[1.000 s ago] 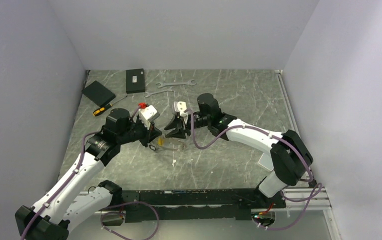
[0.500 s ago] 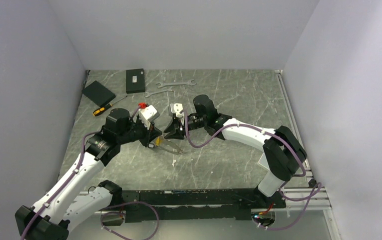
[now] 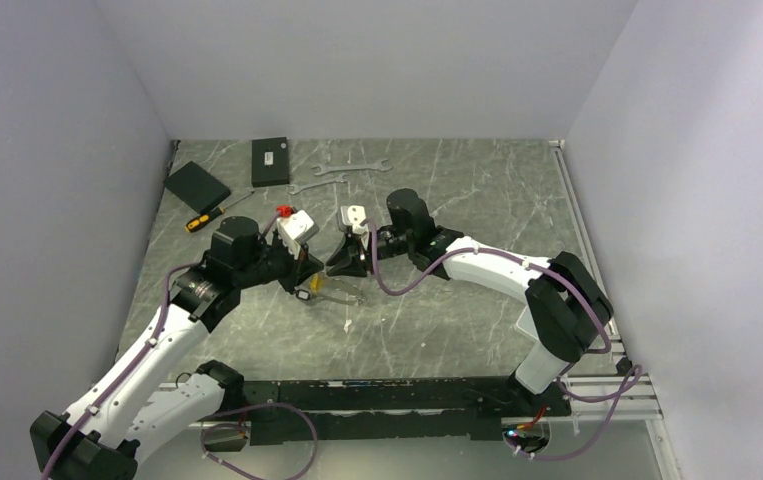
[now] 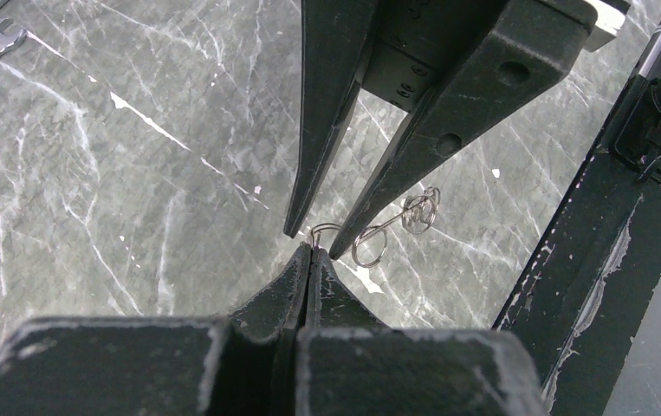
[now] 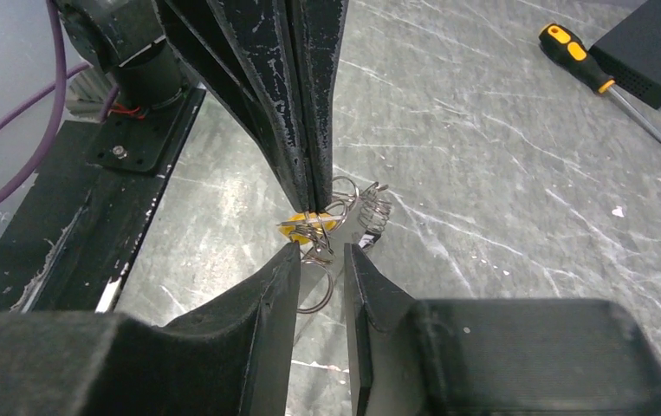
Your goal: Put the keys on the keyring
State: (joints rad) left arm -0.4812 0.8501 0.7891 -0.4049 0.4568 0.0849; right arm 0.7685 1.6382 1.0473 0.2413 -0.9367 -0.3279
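Keyring (image 5: 318,290) held up above the marble table (image 3: 477,190), dead centre between the two arms, and it is a tight little tangle of wire. One loop is flat, and a coiled bunch of wire (image 4: 419,209) trails away behind it, so the long axis runs from the meeting fingertips out toward that coil. Yellow tag (image 5: 301,228) sits right at the near end of the tangle.

Left gripper (image 4: 309,251) comes in with its fingers pressed hard together, pinching a thin wire of the keyring. Right gripper (image 5: 322,251) faces it nose to nose, fingers apart, one on each side of the flat loop and touching nothing.

Both arms are equally close, tips almost meeting. My read: the right arm only has to close across the loop it straddles, while the left feeds the keyring along that axis.
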